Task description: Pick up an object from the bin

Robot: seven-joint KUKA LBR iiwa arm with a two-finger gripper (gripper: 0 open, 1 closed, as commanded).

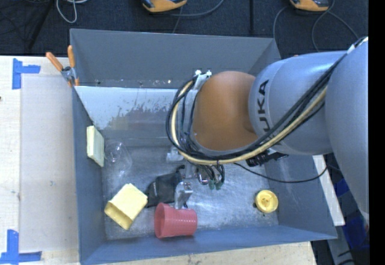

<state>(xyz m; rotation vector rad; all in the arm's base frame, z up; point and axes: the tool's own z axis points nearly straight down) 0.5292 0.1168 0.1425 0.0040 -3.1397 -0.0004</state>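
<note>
My gripper [183, 193] hangs low in the front middle of the bin, beneath the arm's orange cover. Its tip is just above the top edge of a red cup [175, 221] that lies on its side near the front wall. A black lumpy object [161, 188] sits immediately left of the gripper, touching or nearly touching it. Further left lies a yellow block [126, 205], tilted against the bin floor.
A pale yellow sponge [95, 145] leans on the left wall, with a clear plastic piece [115, 152] beside it. A small yellow round thing [266, 201] lies at the right. The arm and its cables cover the bin's middle and right.
</note>
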